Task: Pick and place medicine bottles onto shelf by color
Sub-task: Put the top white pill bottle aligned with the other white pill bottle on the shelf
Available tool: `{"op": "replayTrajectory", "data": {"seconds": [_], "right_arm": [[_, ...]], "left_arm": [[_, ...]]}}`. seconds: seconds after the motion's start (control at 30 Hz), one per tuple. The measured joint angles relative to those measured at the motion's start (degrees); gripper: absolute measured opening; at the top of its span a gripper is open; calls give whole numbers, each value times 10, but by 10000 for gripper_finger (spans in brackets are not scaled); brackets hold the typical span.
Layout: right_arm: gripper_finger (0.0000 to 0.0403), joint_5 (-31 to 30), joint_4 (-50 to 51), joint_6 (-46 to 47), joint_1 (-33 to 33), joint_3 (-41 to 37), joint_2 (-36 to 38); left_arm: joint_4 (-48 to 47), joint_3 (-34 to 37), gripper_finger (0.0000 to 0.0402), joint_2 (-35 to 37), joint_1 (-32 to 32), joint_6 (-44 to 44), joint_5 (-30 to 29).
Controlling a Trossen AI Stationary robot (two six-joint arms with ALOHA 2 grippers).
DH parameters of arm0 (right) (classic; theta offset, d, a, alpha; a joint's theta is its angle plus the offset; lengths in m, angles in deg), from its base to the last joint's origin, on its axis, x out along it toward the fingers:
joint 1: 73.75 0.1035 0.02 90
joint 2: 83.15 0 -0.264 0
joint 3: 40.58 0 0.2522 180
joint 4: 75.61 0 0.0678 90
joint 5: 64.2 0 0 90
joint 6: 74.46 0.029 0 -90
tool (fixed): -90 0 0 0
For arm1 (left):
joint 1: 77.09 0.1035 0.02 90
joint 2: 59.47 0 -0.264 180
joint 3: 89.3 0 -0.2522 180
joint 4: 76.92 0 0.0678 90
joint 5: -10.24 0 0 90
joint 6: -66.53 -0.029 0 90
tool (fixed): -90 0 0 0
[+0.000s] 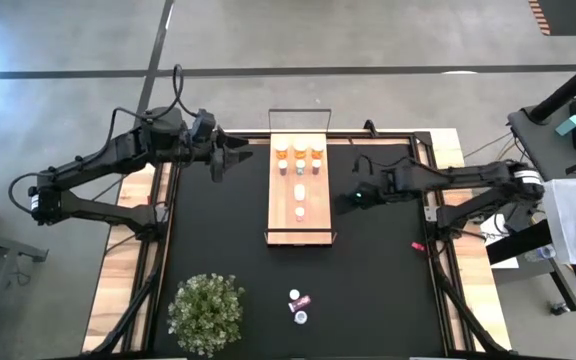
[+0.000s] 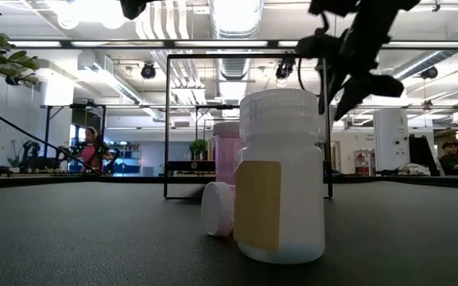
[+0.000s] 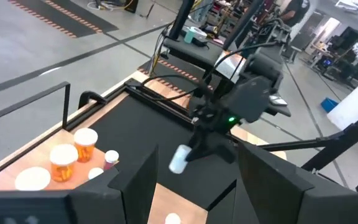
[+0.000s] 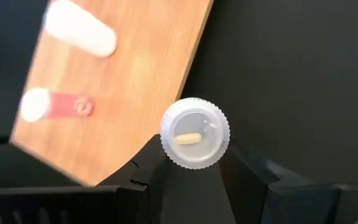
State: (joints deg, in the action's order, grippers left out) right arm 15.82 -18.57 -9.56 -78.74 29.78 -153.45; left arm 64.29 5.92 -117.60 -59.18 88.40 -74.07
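The light wood shelf lies on the black mat. At its far end stand orange bottles, with white bottles nearer the middle. They also show in the left wrist view. My right gripper is just right of the shelf, above the mat, shut on a white bottle. That bottle also shows in the left wrist view. My left gripper is open and empty, left of the shelf's far end. Loose bottles rest on the mat near the front edge. My right gripper pinches the white bottle between its two fingers at the ribbed cap end. The cap's top faces the wrist camera. The fingers come from the table's right, slanting down. The bottle is lifted clear of the mat, beside the shelf's right edge.
A bushy green plant stands at the near left of the mat. In the low view a white bottle with a yellow label, a bottle lying on its side and a pink one stand close to the camera. A small pink item lies at the mat's right edge.
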Motion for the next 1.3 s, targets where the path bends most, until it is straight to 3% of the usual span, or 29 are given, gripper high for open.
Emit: {"op": "replayTrajectory", "data": {"seconds": [0.7,1.3], "right_arm": [[121,31,71,-218,-76,220,-242],[121,46,72,-234,-77,255,-280]], "left_arm": [[1,-2,203,1,1,-42,8],[1,-11,203,6,5,-62,7]]}}
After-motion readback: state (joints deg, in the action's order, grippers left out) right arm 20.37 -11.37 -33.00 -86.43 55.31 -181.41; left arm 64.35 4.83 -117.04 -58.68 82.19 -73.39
